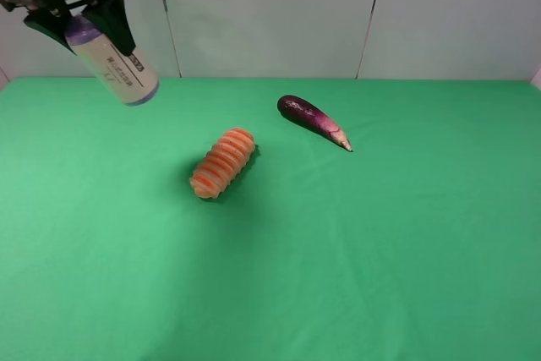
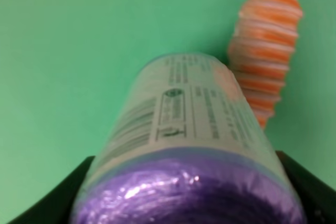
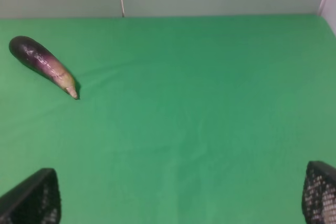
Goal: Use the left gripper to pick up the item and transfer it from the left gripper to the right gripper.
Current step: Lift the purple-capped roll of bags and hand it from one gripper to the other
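Note:
The item (image 1: 122, 69), a cream-white cylinder with a purple top and a printed label, hangs tilted high above the far left of the green table. My left gripper (image 1: 80, 27) is shut on its purple end. In the left wrist view the item (image 2: 189, 124) fills the middle, with a black finger (image 2: 52, 203) on each side of its crinkled purple top. My right gripper (image 3: 176, 198) shows only in its own wrist view. It is open, its two mesh-patterned fingertips (image 3: 31, 198) stand wide apart over bare green cloth, and nothing is between them.
An orange-and-white ribbed roll (image 1: 223, 162) lies near the table's middle, also seen past the item as the roll (image 2: 265, 45). A dark purple eggplant (image 1: 313, 120) lies behind and to the right of it, and the right wrist view shows the eggplant (image 3: 44, 65). White wall panels (image 1: 270, 14) stand behind the table.

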Tool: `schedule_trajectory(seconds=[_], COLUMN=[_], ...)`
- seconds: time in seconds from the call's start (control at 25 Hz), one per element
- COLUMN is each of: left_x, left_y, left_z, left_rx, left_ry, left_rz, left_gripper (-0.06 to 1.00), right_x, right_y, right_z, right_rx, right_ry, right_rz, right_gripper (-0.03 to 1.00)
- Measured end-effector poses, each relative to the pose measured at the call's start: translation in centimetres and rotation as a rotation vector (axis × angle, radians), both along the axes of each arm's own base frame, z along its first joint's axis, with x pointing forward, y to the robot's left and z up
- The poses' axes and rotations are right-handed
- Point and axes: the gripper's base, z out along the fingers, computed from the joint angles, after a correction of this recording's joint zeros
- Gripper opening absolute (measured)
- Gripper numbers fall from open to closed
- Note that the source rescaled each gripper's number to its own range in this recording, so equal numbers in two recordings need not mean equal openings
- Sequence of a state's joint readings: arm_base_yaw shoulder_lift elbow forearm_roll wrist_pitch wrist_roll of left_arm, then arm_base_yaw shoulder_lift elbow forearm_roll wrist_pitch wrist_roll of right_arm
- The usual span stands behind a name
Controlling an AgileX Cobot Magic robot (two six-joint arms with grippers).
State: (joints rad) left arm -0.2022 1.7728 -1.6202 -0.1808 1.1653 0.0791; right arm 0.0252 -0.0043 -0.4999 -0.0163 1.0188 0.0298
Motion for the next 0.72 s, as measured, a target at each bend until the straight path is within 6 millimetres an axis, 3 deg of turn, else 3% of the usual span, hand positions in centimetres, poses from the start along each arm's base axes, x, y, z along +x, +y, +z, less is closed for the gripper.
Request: schedule_trajectory(seconds=[0.36, 0.72], left_x=[-1.8, -3.3], left_y=[-6.6, -11.3], left_z=[0.1, 0.5], left_rx=[-0.023, -0.072], left_ry=[-0.056, -0.158], left_rz=[-0.173, -0.279], left_gripper=[0.00, 0.00], right_x=[0.0, 0.0], right_y=[0.0, 0.0], right_z=[0.0, 0.0], right_rx=[0.000, 0.000], right_ry=[0.000, 0.000], right_rz=[0.000, 0.000], right_gripper=[1.00, 1.00])
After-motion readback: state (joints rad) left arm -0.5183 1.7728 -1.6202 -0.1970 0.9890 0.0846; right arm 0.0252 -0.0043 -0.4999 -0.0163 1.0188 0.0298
